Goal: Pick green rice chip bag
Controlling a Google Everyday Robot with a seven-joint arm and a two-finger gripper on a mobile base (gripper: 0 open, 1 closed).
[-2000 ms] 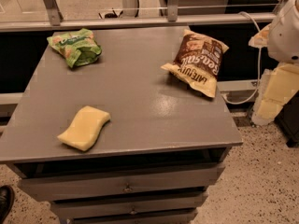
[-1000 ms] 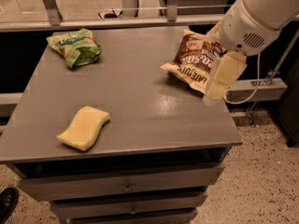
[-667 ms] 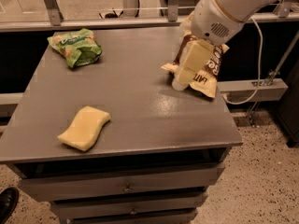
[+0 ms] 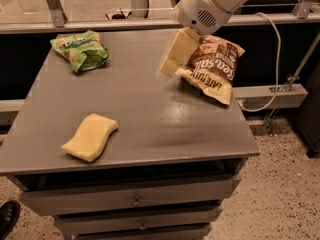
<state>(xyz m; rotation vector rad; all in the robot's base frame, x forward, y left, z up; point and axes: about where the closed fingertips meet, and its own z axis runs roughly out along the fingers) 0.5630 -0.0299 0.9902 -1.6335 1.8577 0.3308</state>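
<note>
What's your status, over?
Gripper over rear middle of table, beside brown chip bag. Green rice chip bag untouched, rear left corner. Yellow sponge front left, not in the way.

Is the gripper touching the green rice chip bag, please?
No: the gripper hovers beside the brown chip bag, far from the green rice chip bag.
</note>
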